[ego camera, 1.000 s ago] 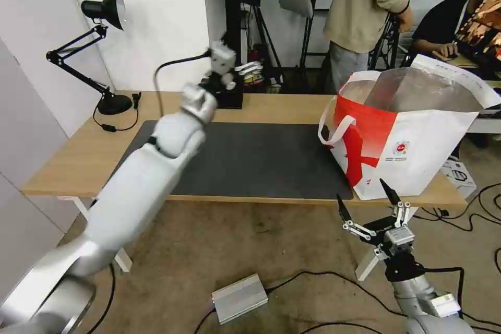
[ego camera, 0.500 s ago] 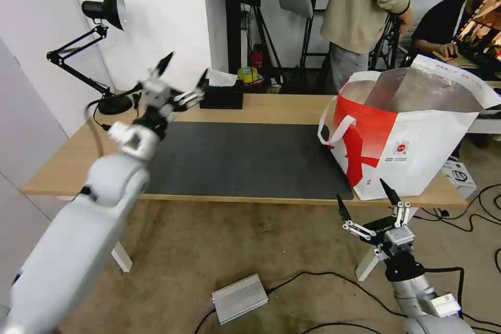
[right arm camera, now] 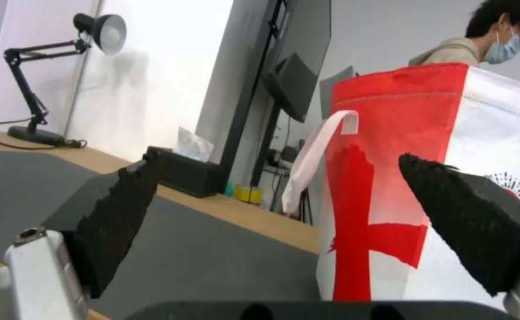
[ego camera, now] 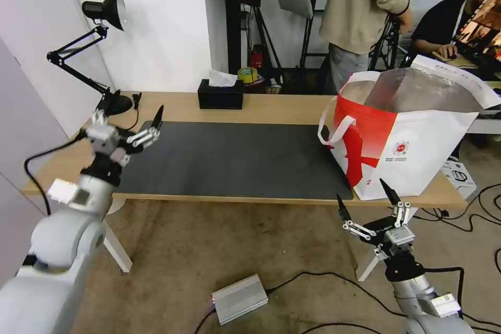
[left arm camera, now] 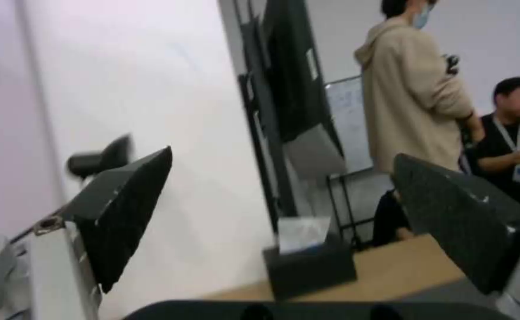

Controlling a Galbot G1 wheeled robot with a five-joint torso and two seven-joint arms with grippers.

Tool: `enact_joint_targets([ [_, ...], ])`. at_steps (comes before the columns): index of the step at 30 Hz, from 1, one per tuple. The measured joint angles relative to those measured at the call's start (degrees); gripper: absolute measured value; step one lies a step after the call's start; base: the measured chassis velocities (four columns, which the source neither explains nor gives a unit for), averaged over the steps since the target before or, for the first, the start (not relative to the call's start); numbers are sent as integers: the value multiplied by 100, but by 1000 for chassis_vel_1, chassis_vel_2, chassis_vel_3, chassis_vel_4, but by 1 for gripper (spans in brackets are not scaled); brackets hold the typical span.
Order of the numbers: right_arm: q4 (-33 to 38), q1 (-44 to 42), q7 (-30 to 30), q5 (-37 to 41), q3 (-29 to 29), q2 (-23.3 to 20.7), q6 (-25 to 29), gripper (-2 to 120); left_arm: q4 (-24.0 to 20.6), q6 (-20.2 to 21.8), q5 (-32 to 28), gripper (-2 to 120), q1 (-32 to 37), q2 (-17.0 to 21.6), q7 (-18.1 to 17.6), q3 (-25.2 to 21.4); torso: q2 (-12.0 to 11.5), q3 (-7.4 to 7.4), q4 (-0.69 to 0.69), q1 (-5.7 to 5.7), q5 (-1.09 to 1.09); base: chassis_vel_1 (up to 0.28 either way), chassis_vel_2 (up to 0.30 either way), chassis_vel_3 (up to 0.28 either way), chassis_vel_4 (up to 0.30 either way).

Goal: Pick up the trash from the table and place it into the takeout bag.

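Table (ego camera: pixel 271 107) of light wood, seen from the head camera, carries a dark grey mat (ego camera: pixel 235 159), and the takeout bag (ego camera: pixel 412 130) stands upright on its right end with the mouth open and the silver lining showing. A black tissue box (ego camera: pixel 221 98) sits at the far edge and a black desk lamp (ego camera: pixel 102 52) at the far left corner. The left gripper (ego camera: pixel 134 121) is over the left end of the table, its fingers spread apart and holding nothing. The right gripper (ego camera: pixel 368 201) is low in front of the table, just below the bag, also spread wide and empty.

In the left wrist view, the two dark fingers (left arm camera: pixel 124 209) stand far apart, and the tissue box (left arm camera: pixel 310 264) is on the wood beyond them.

In the right wrist view, the fingers (right arm camera: pixel 118 213) are also wide apart. The bag (right arm camera: pixel 438 178) with its red panel and white strap stands close behind them beside the mat (right arm camera: pixel 201 262).
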Motion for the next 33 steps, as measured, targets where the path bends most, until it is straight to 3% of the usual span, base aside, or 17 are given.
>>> enact_joint_targets([
  [9,0,0,0,0,0,0,0,100,-293,-306,193,100,796,-472,119,-546,0,0,0,0,0,0,0,0,0],
  [12,0,0,0,0,0,0,0,100,-566,-730,505,100,1465,-1059,212,-889,0,0,2,0,-1,0,0,0,0],
  [16,0,0,0,0,0,0,0,100,-584,-1056,663,100,1738,-1430,335,-982,-1,0,1,0,0,0,0,0,0],
  [23,0,0,0,0,0,0,0,100,-314,-1776,847,100,2270,-1923,506,-895,0,0,0,1,-1,0,0,0,0],
  [33,0,0,0,0,0,0,0,100,-268,-2248,1124,100,2689,-2336,542,-453,0,0,0,1,0,0,0,0,0],
])
